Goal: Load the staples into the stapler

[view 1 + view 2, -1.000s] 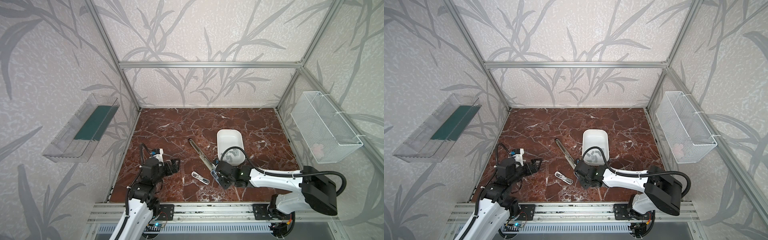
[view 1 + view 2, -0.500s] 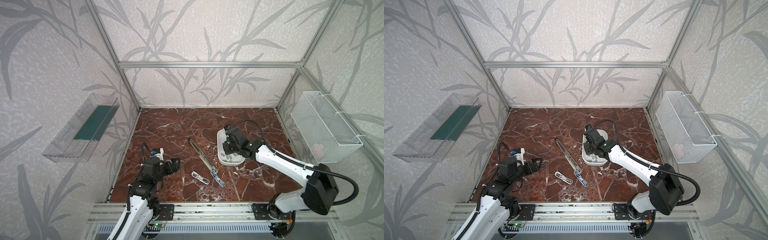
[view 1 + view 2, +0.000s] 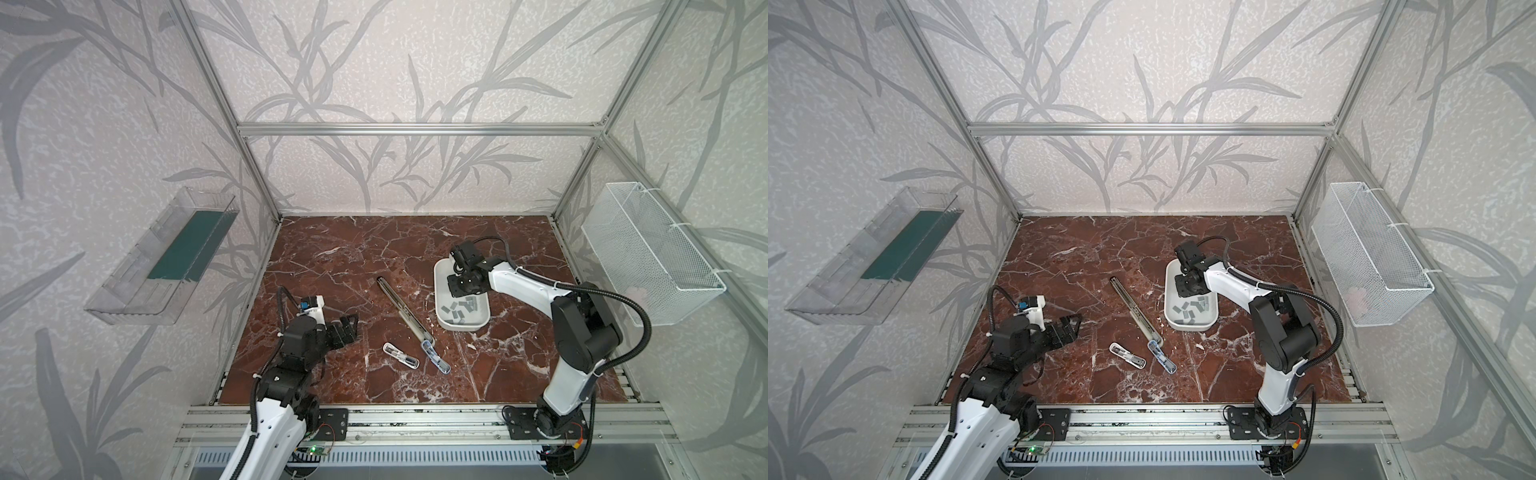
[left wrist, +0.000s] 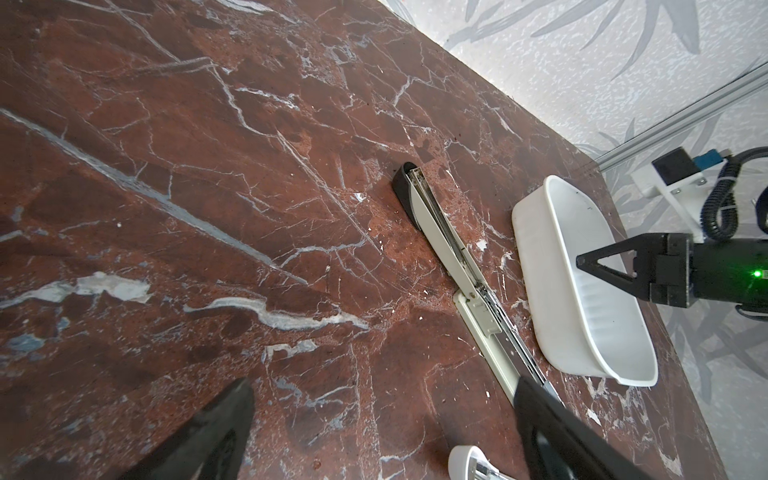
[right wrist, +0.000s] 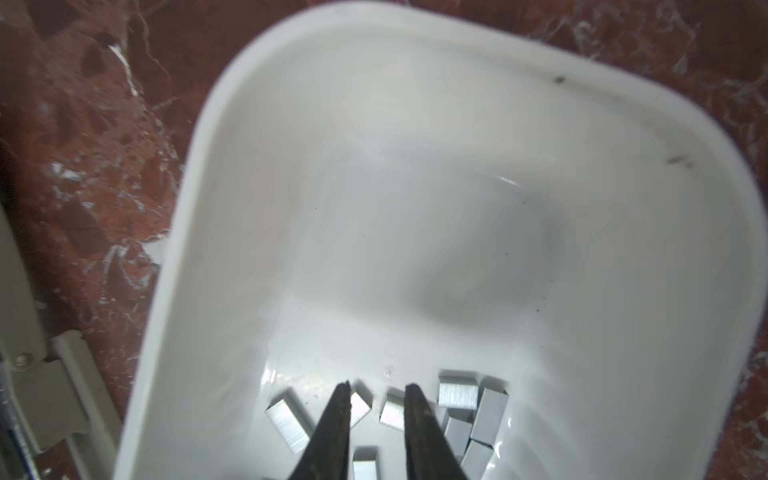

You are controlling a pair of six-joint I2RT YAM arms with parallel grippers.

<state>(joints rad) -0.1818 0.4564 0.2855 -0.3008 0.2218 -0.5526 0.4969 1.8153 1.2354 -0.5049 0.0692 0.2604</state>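
The stapler [image 3: 405,309] [image 3: 1136,309] [image 4: 444,245] lies opened out flat mid-table, its staple rail showing. Right of it stands a white tray [image 3: 438,291] [image 3: 1187,326] [image 4: 540,257] [image 5: 291,208] holding several grey staples [image 3: 461,307] [image 3: 1190,309] [image 5: 457,395] at its near end. My right gripper [image 3: 456,291] [image 3: 1183,291] [image 5: 378,388] reaches down over the tray. Its jaws stand a narrow gap apart over the staples, one seen through the gap, and grip nothing. My left gripper [image 3: 349,326] [image 3: 1071,326] [image 4: 382,384] hovers wide open and empty, left of the stapler.
A small white oblong item [image 3: 401,355] [image 3: 1127,356] [image 4: 469,461] lies just left of the stapler's near end. A wire basket [image 3: 648,257] hangs on the right wall and a clear shelf [image 3: 162,262] on the left wall.
My right arm has swung from the stapler's near end back to the tray and now holds its fingers above the staples. The left arm has barely moved.
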